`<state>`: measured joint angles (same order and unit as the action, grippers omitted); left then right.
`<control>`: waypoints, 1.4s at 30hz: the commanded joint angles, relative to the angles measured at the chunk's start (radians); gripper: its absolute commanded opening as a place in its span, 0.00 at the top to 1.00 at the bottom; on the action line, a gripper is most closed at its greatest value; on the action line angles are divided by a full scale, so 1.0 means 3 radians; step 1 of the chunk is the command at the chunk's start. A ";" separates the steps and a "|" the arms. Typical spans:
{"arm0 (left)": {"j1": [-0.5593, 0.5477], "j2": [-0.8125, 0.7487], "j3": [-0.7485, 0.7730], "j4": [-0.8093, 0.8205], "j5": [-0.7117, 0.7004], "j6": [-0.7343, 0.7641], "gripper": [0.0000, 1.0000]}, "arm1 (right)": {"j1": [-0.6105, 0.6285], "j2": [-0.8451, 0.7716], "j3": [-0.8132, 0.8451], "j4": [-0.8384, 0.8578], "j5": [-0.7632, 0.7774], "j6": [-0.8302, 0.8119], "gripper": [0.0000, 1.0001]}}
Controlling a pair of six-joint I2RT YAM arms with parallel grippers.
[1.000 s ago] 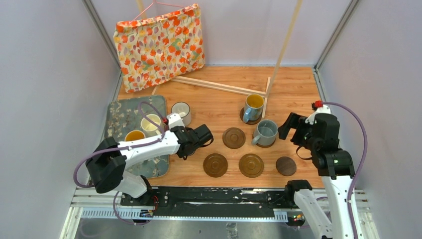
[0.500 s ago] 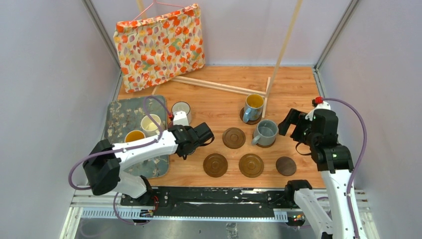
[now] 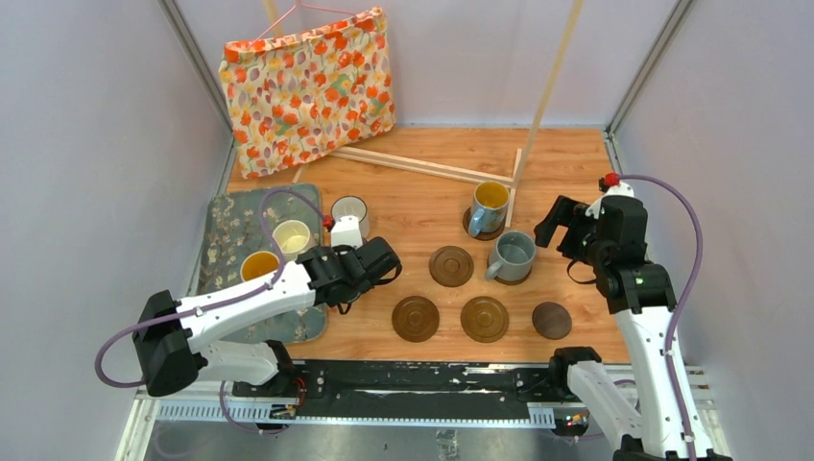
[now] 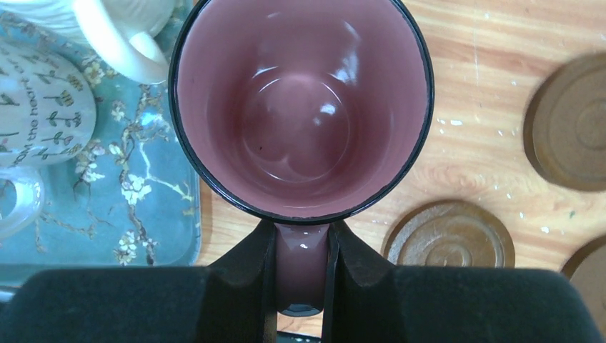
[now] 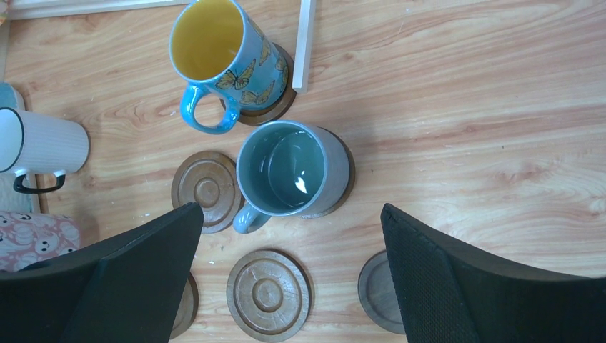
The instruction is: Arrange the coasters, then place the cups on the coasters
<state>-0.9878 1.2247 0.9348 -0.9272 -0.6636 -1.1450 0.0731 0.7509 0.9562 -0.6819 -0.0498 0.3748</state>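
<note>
Wooden surface (image 3: 413, 206), pale walls (image 3: 86, 144). Left gripper (image 4: 301, 250) pinches handle of empty pink mug (image 4: 300, 107); right gripper (image 5: 289, 214) spread, empty grey-blue mug (image 5: 289, 168) beneath it.

A robot lab test cell: plain white walls (image 3: 86, 144), metal corner posts (image 3: 197, 67), wooden tabletop (image 3: 566, 163), black mounting rail (image 3: 413, 379).

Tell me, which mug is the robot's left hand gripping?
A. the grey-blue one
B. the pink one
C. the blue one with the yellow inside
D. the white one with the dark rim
B: the left wrist view shows the left hand closed on the handle of the pink mug.
</note>
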 commanded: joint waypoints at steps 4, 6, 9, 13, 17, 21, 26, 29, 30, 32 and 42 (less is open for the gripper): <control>-0.0050 -0.0244 -0.0064 0.1107 0.0436 0.1183 1.00 | 0.0053 -0.0031 0.0149 0.0072 0.0053 0.0009 0.00; -0.0050 -0.0281 -0.0149 0.1474 0.0682 0.1418 1.00 | 0.0053 -0.0058 0.0151 0.0060 0.0061 0.0016 0.00; -0.0049 -0.0241 -0.0174 0.1863 0.0960 0.1704 1.00 | 0.0053 -0.0095 0.0157 0.0028 0.0073 0.0031 0.00; -0.0051 -0.0047 -0.0098 0.2134 0.1085 0.1991 1.00 | 0.0053 -0.0151 0.0162 -0.0023 0.0087 0.0039 0.00; -0.0050 0.0130 -0.0005 0.2382 0.1232 0.2247 1.00 | 0.0053 -0.0186 0.0162 -0.0057 0.0062 0.0063 0.00; -0.0056 0.0358 0.0161 0.2508 0.1383 0.2397 1.00 | 0.0053 -0.0197 0.0161 -0.0058 0.0043 0.0076 0.00; -0.0096 0.0625 0.0369 0.2612 0.1502 0.2635 1.00 | 0.0053 -0.0192 0.0202 -0.0058 0.0058 0.0066 0.00; -0.0111 0.0812 0.0491 0.2620 0.1571 0.2749 1.00 | 0.0053 -0.0200 0.0236 -0.0074 0.0064 0.0055 0.00; -0.0116 0.0863 0.0522 0.2620 0.1596 0.2770 1.00 | 0.0052 -0.0204 0.0245 -0.0085 0.0067 0.0051 0.00; -0.0122 0.0955 0.0567 0.2628 0.1605 0.2802 1.00 | 0.0053 -0.0220 0.0266 -0.0101 0.0075 0.0043 0.00; -0.0167 0.1251 0.0681 0.2723 0.1681 0.2902 1.00 | 0.0054 -0.0264 0.0285 -0.0140 0.0109 0.0023 0.00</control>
<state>-1.0256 1.5963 1.0691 -0.2157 -0.1669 -0.3107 0.0731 0.6811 1.0077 -0.7013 -0.0395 0.3851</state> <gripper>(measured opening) 0.223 0.999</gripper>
